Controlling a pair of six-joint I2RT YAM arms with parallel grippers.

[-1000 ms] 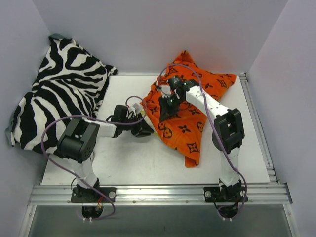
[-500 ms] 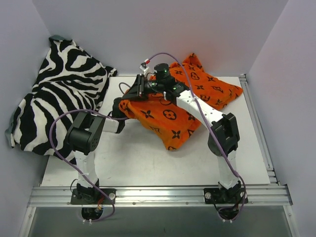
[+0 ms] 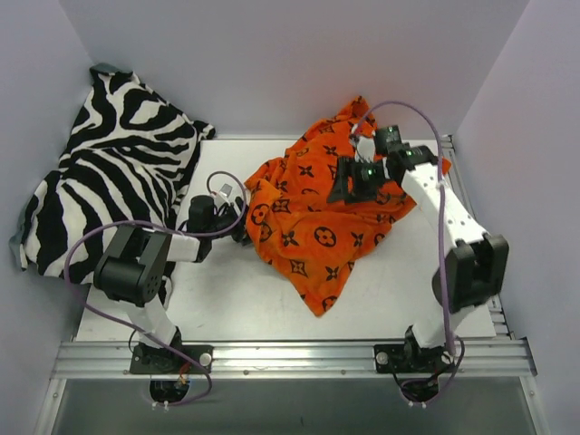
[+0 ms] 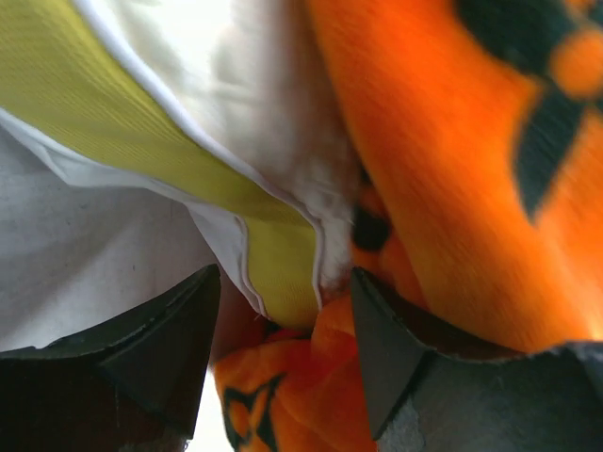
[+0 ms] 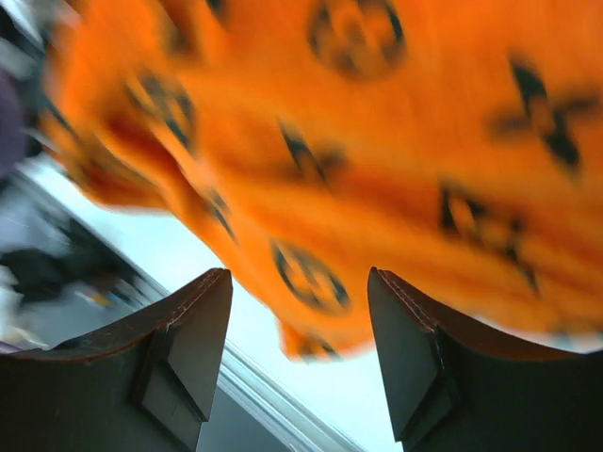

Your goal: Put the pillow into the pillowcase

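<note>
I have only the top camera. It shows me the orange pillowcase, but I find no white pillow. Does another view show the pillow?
Observer: Yes. In the left wrist view the pillow is there, white with a yellow edge, right beside the pillowcase.
Operator: Does the left tool grip it?
Observer: No. The left tool is open, and the pillow's yellow corner lies in the gap between the jaws.
Operator: And the right tool?
Observer: The right tool is open too, with nothing between the jaws. The pillowcase lies beyond it, blurred.
</note>
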